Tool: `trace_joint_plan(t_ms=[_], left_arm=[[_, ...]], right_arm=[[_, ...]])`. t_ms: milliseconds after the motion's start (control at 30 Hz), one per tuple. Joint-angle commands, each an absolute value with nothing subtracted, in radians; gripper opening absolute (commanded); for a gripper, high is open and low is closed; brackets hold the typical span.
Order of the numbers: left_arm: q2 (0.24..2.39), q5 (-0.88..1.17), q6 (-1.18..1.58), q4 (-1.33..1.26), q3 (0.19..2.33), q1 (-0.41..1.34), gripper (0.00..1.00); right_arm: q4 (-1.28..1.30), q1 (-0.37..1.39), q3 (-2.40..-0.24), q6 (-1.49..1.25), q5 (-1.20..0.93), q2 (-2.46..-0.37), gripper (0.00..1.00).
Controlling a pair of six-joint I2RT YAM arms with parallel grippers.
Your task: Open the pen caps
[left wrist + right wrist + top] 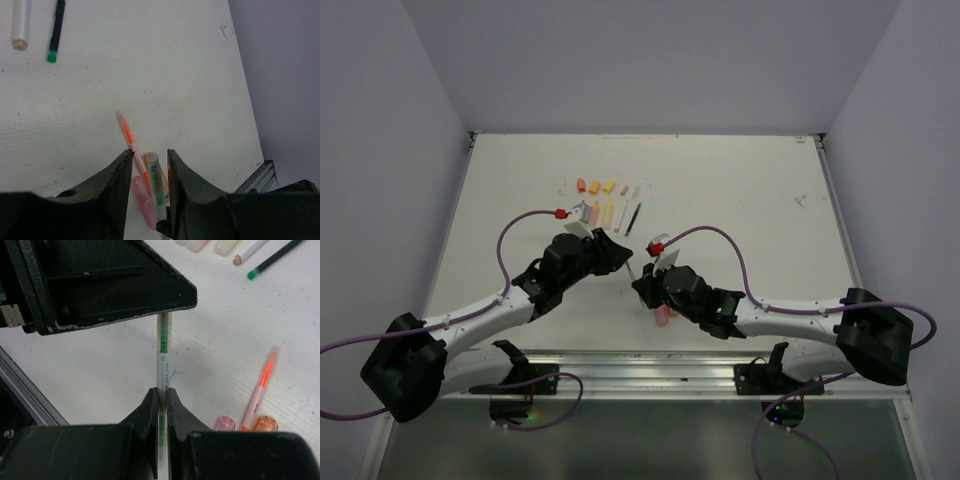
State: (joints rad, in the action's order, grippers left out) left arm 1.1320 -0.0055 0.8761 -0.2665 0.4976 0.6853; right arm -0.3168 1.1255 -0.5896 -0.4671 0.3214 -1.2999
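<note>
By the table edge [605, 343], right jaws clamp the green pen [163, 365]; left jaws straddle it, ajar.

Bright even o/h light, soft faint shadows; left pincer [149, 159] sl. blurry close-up.

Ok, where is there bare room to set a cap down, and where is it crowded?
Free: the far right of the table, from the row of pens to the right edge; the left strip beside that row. Crowded: the centre, where the left gripper and right gripper meet around the green pen, with an orange pen and markers alongside.
</note>
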Motion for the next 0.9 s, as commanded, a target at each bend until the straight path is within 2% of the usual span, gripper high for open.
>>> trace_joint_plan(t_ms=[0, 133, 233, 333, 367, 467, 533, 633, 733, 767, 833, 867], left_arm=[[1.127, -0.037, 0.9, -0.35, 0.531, 0.69, 0.34], [1.141, -0.021, 0.907, -0.365, 0.526, 0.693, 0.09], [1.144, -0.011, 0.908, -0.376, 0.522, 0.692, 0.0], [1.144, -0.006, 0.904, -0.387, 0.519, 0.696, 0.0], [1.141, -0.006, 0.9, -0.393, 0.518, 0.695, 0.0], [1.137, 0.017, 0.887, -0.405, 0.514, 0.698, 0.0], [1.128, 0.021, 0.879, -0.413, 0.509, 0.699, 0.0], [1.115, 0.023, 0.87, -0.428, 0.502, 0.703, 0.0], [1.101, 0.017, 0.858, -0.433, 0.499, 0.703, 0.0], [1.097, 0.008, 0.853, -0.439, 0.499, 0.703, 0.0], [1.089, 0.003, 0.851, -0.449, 0.497, 0.701, 0.0], [1.085, -0.021, 0.851, -0.462, 0.5, 0.701, 0.0]], right_arm=[[-0.373, 1.126, -0.584, -0.453, 0.33, -1.275, 0.0], [-0.385, 1.127, -0.578, -0.453, 0.33, -1.276, 0.0], [-0.388, 1.127, -0.575, -0.454, 0.327, -1.27, 0.0], [-0.399, 1.126, -0.571, -0.46, 0.327, -1.273, 0.15], [-0.4, 1.126, -0.572, -0.462, 0.327, -1.275, 0.24], [-0.403, 1.126, -0.584, -0.459, 0.33, -1.285, 0.38], [-0.403, 1.123, -0.595, -0.454, 0.333, -1.295, 0.41], [-0.406, 1.117, -0.615, -0.446, 0.347, -1.312, 0.4], [-0.408, 1.117, -0.629, -0.437, 0.348, -1.322, 0.28], [-0.408, 1.117, -0.632, -0.434, 0.342, -1.321, 0.19], [-0.403, 1.117, -0.632, -0.433, 0.339, -1.318, 0.11], [-0.402, 1.117, -0.624, -0.43, 0.339, -1.315, 0.03]])
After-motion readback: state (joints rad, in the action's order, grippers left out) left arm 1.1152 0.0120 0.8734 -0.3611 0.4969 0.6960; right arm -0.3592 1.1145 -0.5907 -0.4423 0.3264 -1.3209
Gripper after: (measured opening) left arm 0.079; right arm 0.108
